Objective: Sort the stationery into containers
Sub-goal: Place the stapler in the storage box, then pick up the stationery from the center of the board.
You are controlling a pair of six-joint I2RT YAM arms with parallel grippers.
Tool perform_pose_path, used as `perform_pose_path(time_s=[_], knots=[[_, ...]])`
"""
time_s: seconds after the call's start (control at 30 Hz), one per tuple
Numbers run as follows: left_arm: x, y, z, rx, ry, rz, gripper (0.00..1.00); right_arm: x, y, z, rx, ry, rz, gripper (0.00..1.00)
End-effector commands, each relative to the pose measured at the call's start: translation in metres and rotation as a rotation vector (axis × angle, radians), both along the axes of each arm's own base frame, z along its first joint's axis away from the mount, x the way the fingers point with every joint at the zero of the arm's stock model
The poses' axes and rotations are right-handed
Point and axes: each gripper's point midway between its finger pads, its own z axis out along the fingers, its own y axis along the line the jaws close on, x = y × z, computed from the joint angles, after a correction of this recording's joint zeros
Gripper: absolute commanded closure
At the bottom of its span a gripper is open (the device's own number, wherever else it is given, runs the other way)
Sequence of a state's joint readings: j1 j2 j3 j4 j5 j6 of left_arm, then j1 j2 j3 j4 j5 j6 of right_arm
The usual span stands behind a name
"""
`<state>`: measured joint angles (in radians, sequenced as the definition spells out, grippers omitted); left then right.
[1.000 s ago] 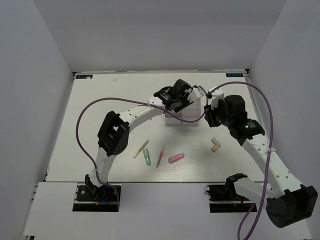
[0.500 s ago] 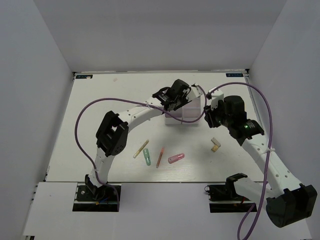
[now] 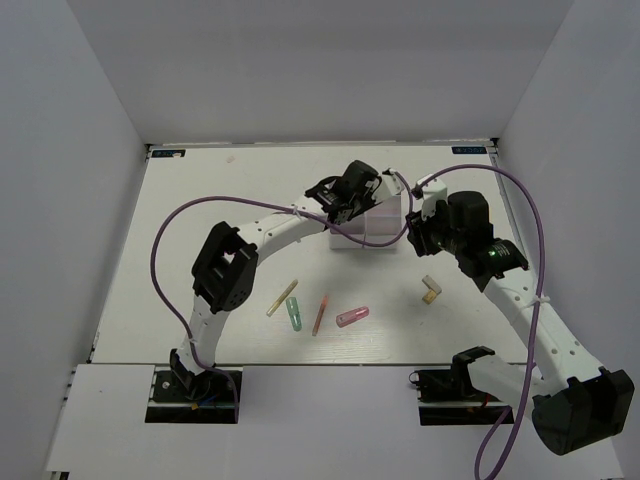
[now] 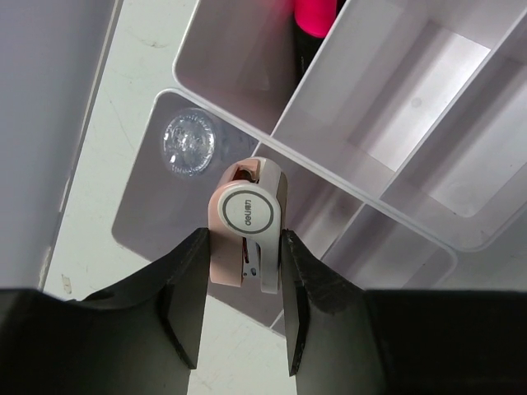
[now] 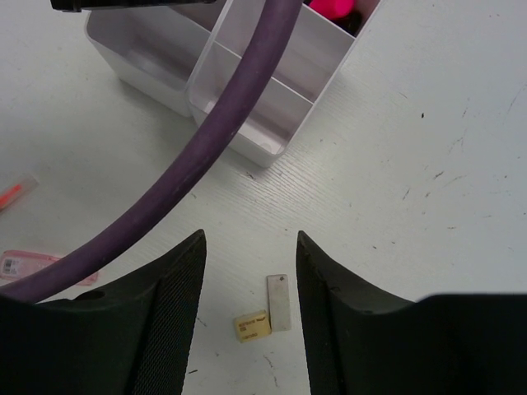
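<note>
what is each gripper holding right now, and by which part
The left gripper pinches a small pink-and-white item marked deli by its two opposite sides, above the white organiser. The right gripper is open and holds nothing.

Only 1 word can be read. It sits on the round white end of the pink-and-white piece (image 4: 247, 216), where small grey letters inside a grey ring, turned sideways, look like "deli". The pink tube (image 5: 25, 263) carries a small printed label, too tiny to read. The 2 blue stickers (image 3: 168, 153) at the far corners of the table (image 3: 200, 230) are also illegible.
</note>
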<state>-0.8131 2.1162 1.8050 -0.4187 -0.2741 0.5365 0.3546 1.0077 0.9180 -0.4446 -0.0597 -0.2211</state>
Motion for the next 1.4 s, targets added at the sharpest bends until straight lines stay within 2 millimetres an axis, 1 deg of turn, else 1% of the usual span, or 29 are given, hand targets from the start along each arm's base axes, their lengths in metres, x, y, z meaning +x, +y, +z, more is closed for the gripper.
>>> perform_pose_path(time_s=[0.0, 0.07, 0.13, 0.23, 0.4, 0.47, 0.5, 0.57, 0.63, 0.67, 0.73, 0.77, 0.8, 0.87, 0.9, 0.93, 0.97, 1.0, 1.03, 1.07, 1.1, 1.13, 1.17, 1.2, 1.23, 1.27, 1.3, 1.33, 1.37], knots=[[0.003, 0.008, 0.029, -0.047, -0.049, 0.033, 0.94, 0.005, 0.003, 0.006, 0.01, -0.036, 0.013, 0.48], [0.001, 0.011, 0.028, -0.046, -0.05, 0.04, 0.89, 0.005, 0.003, 0.005, 0.009, -0.031, 0.015, 0.47], [0.001, 0.012, 0.026, -0.047, -0.049, 0.048, 0.78, 0.004, 0.003, 0.006, 0.011, -0.035, 0.016, 0.47], [0.002, 0.016, 0.026, -0.043, -0.058, 0.061, 0.71, 0.004, 0.004, 0.004, 0.011, -0.031, 0.018, 0.46], [-0.003, 0.016, 0.033, -0.066, -0.056, 0.069, 0.65, 0.004, 0.003, 0.006, 0.014, -0.033, 0.018, 0.43], [-0.006, 0.017, 0.036, -0.07, -0.058, 0.064, 0.57, 0.004, 0.002, 0.005, 0.012, -0.03, 0.014, 0.42], [-0.01, 0.015, 0.043, -0.082, -0.066, 0.058, 0.55, 0.004, 0.002, 0.006, 0.014, -0.031, 0.015, 0.42], [-0.013, 0.015, 0.045, -0.083, -0.071, 0.054, 0.43, 0.003, 0.003, 0.006, 0.016, -0.03, 0.02, 0.4], [-0.017, 0.015, 0.053, -0.099, -0.082, 0.049, 0.41, 0.003, 0.003, 0.006, 0.018, -0.033, 0.021, 0.4], [-0.018, 0.014, 0.052, -0.098, -0.082, 0.05, 0.38, 0.003, 0.004, 0.007, 0.021, -0.035, 0.025, 0.4], [-0.021, 0.016, 0.061, -0.111, -0.09, 0.054, 0.37, 0.002, 0.004, 0.007, 0.021, -0.035, 0.025, 0.4], [-0.022, 0.017, 0.064, -0.118, -0.093, 0.054, 0.33, 0.002, 0.005, 0.007, 0.024, -0.036, 0.027, 0.4], [-0.025, 0.016, 0.063, -0.119, -0.089, 0.051, 0.33, 0.003, 0.004, 0.007, 0.023, -0.036, 0.023, 0.4], [-0.028, 0.015, 0.072, -0.131, -0.099, 0.049, 0.33, 0.002, 0.004, 0.007, 0.025, -0.032, 0.028, 0.39], [-0.031, 0.013, 0.072, -0.134, -0.095, 0.044, 0.36, 0.001, 0.004, 0.008, 0.03, -0.036, 0.026, 0.39], [-0.034, 0.014, 0.082, -0.154, -0.105, 0.044, 0.44, 0.001, 0.005, 0.008, 0.033, -0.037, 0.027, 0.39], [-0.039, 0.013, 0.084, -0.161, -0.097, 0.044, 0.56, 0.0, 0.006, 0.007, 0.036, -0.032, 0.035, 0.43], [-0.042, 0.013, 0.085, -0.171, -0.094, 0.044, 0.82, -0.001, 0.006, 0.007, 0.043, -0.029, 0.039, 0.49], [-0.051, 0.016, 0.104, -0.211, -0.102, 0.051, 0.92, -0.004, 0.011, 0.005, 0.054, -0.018, 0.068, 0.61], [-0.059, 0.02, 0.101, -0.233, -0.073, 0.075, 0.99, -0.009, 0.02, 0.006, 0.081, -0.007, 0.122, 1.0], [-0.067, 0.032, 0.109, -0.244, -0.076, 0.112, 1.0, -0.019, 0.029, 0.001, 0.098, 0.021, 0.2, 1.0], [-0.077, 0.041, 0.121, -0.36, -0.042, 0.197, 1.0, -0.027, 0.035, -0.004, 0.108, 0.055, 0.246, 1.0], [-0.084, 0.055, 0.108, -0.356, -0.009, 0.25, 1.0, -0.043, 0.048, -0.009, 0.157, 0.116, 0.342, 1.0], [-0.096, 0.073, 0.116, -0.379, 0.005, 0.303, 0.93, -0.053, 0.059, -0.01, 0.175, 0.139, 0.44, 0.9], [-0.107, 0.09, 0.089, -0.47, 0.109, 0.458, 0.76, -0.06, 0.061, -0.015, 0.183, 0.185, 0.464, 0.7], [-0.12, 0.108, 0.11, -0.556, 0.112, 0.499, 0.58, -0.069, 0.069, -0.015, 0.216, 0.239, 0.517, 0.36], [-0.136, 0.125, 0.092, -0.512, 0.18, 0.552, 0.44, -0.071, 0.075, -0.012, 0.234, 0.266, 0.559, 0.27], [-0.15, 0.142, 0.059, -0.528, 0.276, 0.659, 0.38, -0.074, 0.077, -0.018, 0.239, 0.314, 0.569, 0.25], [-0.167, 0.161, 0.066, -0.541, 0.293, 0.683, 0.32, -0.074, 0.079, -0.015, 0.247, 0.324, 0.574, 0.25]])
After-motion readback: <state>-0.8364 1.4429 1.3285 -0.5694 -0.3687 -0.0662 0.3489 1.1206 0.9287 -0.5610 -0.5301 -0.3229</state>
